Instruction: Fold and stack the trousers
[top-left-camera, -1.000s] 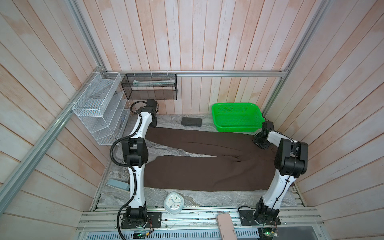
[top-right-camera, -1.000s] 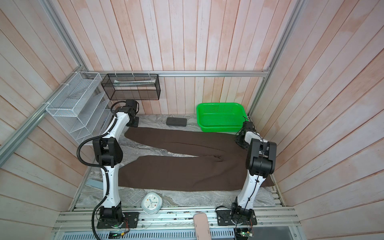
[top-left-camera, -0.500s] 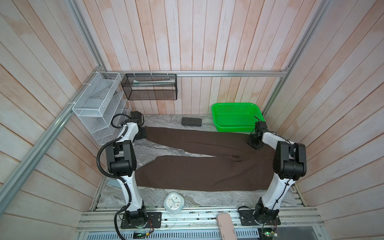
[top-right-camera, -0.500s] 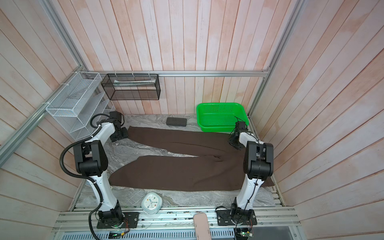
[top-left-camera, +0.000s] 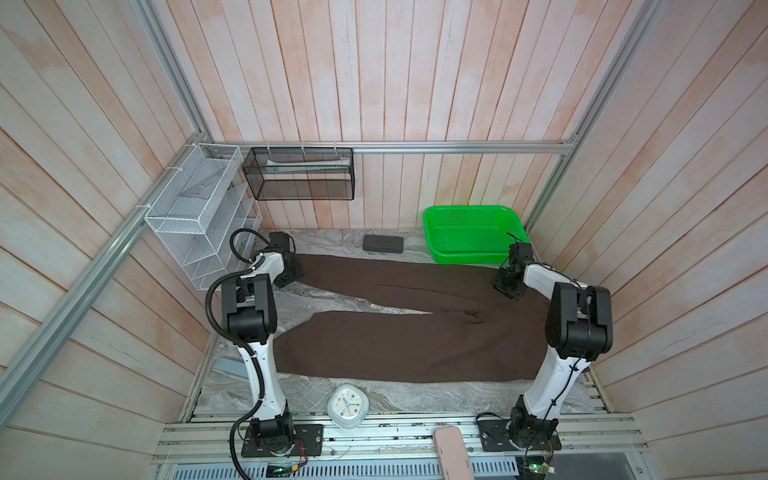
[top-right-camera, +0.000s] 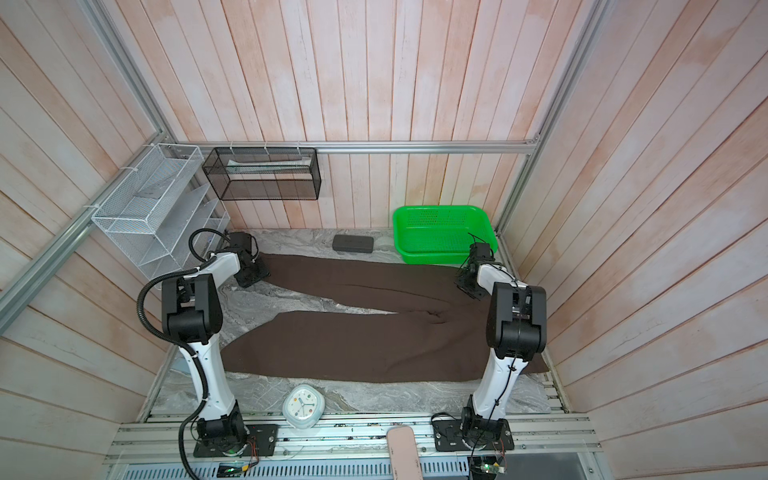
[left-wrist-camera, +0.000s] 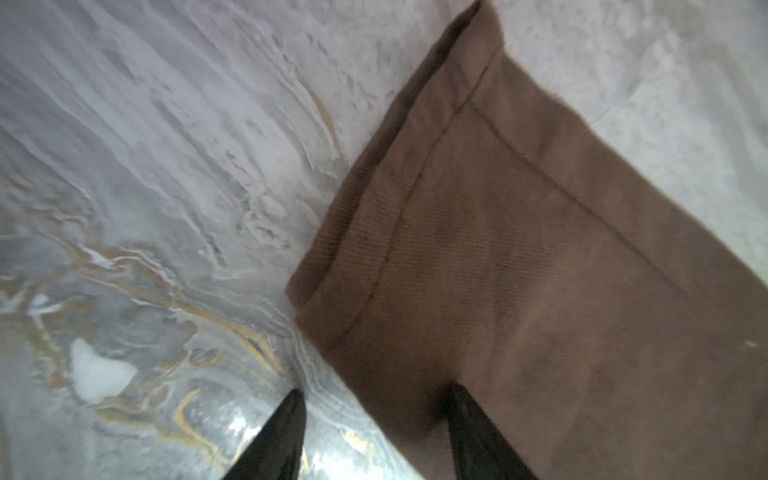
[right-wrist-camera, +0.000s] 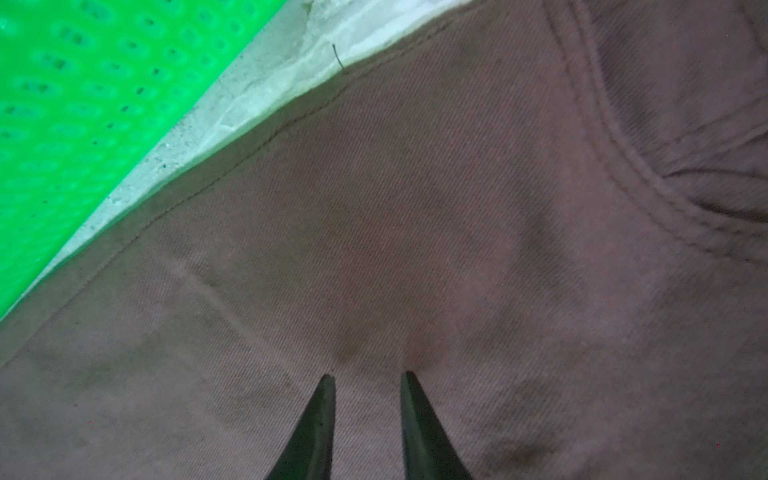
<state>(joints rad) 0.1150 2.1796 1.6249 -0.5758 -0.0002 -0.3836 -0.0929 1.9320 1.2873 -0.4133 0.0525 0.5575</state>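
Holdings, largest first:

1. Enclosure: pale wooden plank walls on three sides, with aluminium rails at the corners
2. Table: grey marble-patterned top with gold veins
3. Trousers: dark brown and unfolded, lying flat along the table. In both top views the waist is by the right arm and the two legs splay toward the left arm. The near leg is broad; the far leg runs to the back left
4. White wire rack: fixed to the left wall
5. Black mesh basket: hung on the back rail
6. Green basket: back right corner, just beside the far edge of the trousers
7. Left gripper: at the hem of the far leg, jaws well apart. Its fingers straddle the side edge of the leg just behind the hem corner, one over bare marble and the other over cloth; nothing is clamped
8. Right gripper: low over the waist end near the pocket seam. Its fingers stand a narrow gap apart with their tips at the cloth; whether any cloth is nipped cannot be told
9. White clock: front edge of the table, clear of the trousers
10. Dark grey case: at the back, near the far leg but apart from it
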